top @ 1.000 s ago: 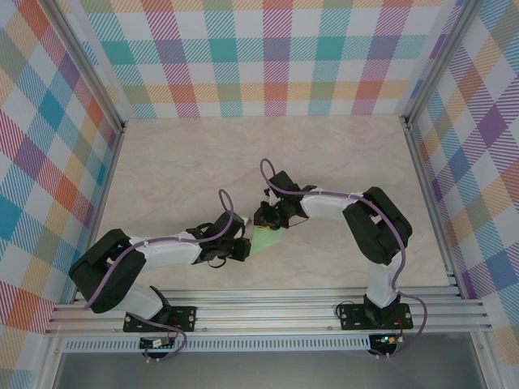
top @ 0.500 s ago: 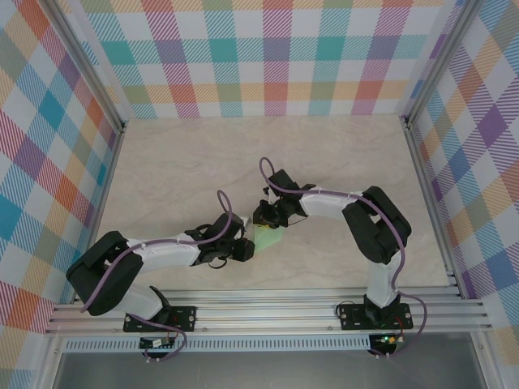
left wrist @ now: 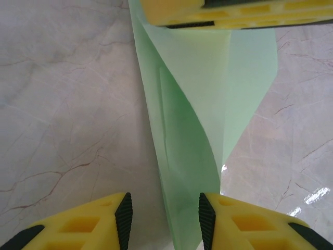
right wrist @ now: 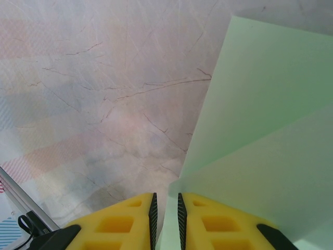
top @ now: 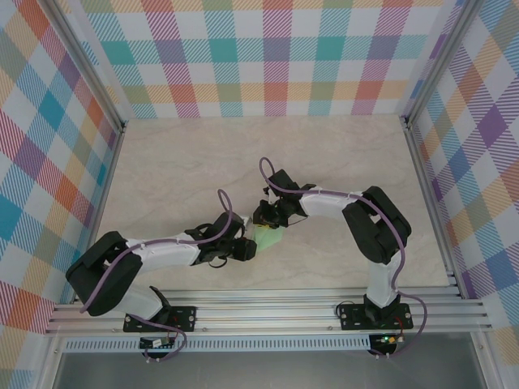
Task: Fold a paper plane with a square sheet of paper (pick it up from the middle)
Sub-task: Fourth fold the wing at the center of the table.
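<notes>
Find the sheet of paper (top: 268,238) near the middle of the marbled table (top: 340,154), a small pale green patch between the tips of the 2 arms. Folded and creased, no longer a flat square: in the left wrist view, narrowing toward the camera, with a darker fold running down the middle and a paler flap lying to its right.

Pinched at its far end by the right gripper (right wrist: 165,214), jaws almost together, only a thin slit left between the black pads, and the green edge running down into that slit. Seen from the left wrist as 1 yellow finger (left wrist: 234,11) laid across the top of the paper.

At the near end, flanked by the left gripper (left wrist: 165,219), jaws plainly apart and clamping nothing. Narrow end of the fold passing between them, right against the right pad (left wrist: 206,216), though cannot tell whether touching; well clear of the left pad (left wrist: 124,214), with bare table in the gap.

From above, both wrists low over the table just left of centre, a purple cable (top: 223,198) looping over the left arm, checked walls (top: 276,57) on 3 sides
</notes>
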Robot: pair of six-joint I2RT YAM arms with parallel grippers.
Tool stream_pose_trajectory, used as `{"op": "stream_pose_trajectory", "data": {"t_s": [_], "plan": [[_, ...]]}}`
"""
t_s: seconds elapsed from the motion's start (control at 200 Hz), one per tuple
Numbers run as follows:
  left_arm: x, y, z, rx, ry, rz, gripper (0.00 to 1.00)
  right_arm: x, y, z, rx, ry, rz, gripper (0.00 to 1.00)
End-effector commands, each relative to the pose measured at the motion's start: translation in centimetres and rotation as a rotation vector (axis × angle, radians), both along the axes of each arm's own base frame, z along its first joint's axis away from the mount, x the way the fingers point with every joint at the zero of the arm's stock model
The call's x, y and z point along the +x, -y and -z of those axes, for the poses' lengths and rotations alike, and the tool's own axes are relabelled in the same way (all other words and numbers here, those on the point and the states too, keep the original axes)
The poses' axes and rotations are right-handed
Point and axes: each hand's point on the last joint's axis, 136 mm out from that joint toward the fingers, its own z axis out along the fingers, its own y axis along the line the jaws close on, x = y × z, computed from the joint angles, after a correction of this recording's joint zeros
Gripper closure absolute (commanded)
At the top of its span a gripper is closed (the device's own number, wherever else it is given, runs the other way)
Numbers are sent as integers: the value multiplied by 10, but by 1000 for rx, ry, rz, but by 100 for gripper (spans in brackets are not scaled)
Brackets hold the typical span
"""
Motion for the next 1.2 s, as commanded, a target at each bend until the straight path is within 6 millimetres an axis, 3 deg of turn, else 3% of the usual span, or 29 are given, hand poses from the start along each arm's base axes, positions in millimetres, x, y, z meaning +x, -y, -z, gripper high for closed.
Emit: {"op": "stream_pose_trajectory", "data": {"t_s": [0.0,0.105,0.235,0.44,0.655,0.885,1.195], "plan": [[4,-4,-17,0,59,-20,59,4,0,1,-9,3,-6,79],[4,-6,-22,-9,70,-34,58,3,0,1,-9,2,-6,79],[-1,7,-25,-65,44,12,58,3,-1,1,-8,-1,-6,79],[-9,20,-11,-49,-25,78,58,4,-3,0,2,-2,-7,79],[-6,15,3,14,-24,58,59,3,-2,1,2,-6,-9,79],[-6,9,7,70,-15,62,70,3,-3,0,5,-3,-9,79],[-10,9,10,90,-14,80,70,4,-3,0,3,-3,-8,79]]}}
